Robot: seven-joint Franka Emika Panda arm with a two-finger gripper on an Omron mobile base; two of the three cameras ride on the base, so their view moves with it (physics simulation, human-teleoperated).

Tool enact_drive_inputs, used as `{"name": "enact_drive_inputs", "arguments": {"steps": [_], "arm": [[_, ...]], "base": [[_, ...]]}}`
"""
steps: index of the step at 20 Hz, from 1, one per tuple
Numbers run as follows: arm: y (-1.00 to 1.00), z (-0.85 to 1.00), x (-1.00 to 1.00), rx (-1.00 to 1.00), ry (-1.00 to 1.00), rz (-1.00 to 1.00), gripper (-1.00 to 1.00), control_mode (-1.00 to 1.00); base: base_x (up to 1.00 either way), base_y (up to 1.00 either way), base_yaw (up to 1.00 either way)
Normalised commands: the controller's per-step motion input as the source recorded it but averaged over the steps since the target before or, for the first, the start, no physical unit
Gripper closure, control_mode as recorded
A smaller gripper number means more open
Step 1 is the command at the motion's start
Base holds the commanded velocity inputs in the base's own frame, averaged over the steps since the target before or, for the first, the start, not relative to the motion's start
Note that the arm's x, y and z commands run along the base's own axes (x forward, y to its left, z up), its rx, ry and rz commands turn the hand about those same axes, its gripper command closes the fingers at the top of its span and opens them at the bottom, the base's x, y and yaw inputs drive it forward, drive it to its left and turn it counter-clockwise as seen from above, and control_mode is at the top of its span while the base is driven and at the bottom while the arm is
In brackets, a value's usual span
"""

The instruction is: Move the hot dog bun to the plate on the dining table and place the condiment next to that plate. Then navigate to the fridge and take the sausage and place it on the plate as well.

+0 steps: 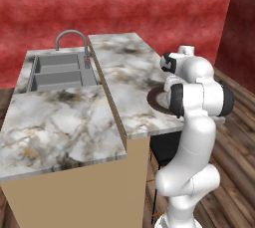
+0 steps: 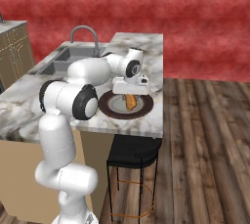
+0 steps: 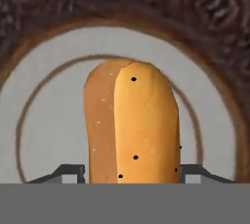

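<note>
Counting one hot dog bun [image 3: 131,125] on one plate [image 2: 110,112] mid-frame, my gripper [image 3: 131,173] points down, fingers flanking the bun.

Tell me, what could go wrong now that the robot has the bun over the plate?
1. The gripper has a finger on each side of the bun, right above the plate. If it pulls away without opening more, the bun may get dragged off.
2. The plate sits near the table edge, beside the arm. A bump could push it toward the floor.
3. The bun is rounded, so it might roll off the pale middle when let go.
</note>
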Motion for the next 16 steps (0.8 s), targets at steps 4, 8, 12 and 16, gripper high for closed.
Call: {"name": "enact_drive_inputs", "arguments": {"steps": [4, 8, 12, 16], "arm": [[-0.07, -0.02, 0.15, 0.00, 0.00, 0.00, 1.00, -1.00], [-0.01, -0.03, 0.12, 0.00, 0.00, 0.00, -1.00, -1.00], [0.00, -0.02, 0.01, 0.00, 0.00, 0.00, -1.00, -1.00], [0.00, 0.00, -0.01, 0.00, 0.00, 0.00, -1.00, -1.00]], "base": [[0.00, 0.00, 0.00], [0.00, 0.00, 0.00], [0.00, 0.00, 0.00], [0.00, 0.00, 0.00]]}}
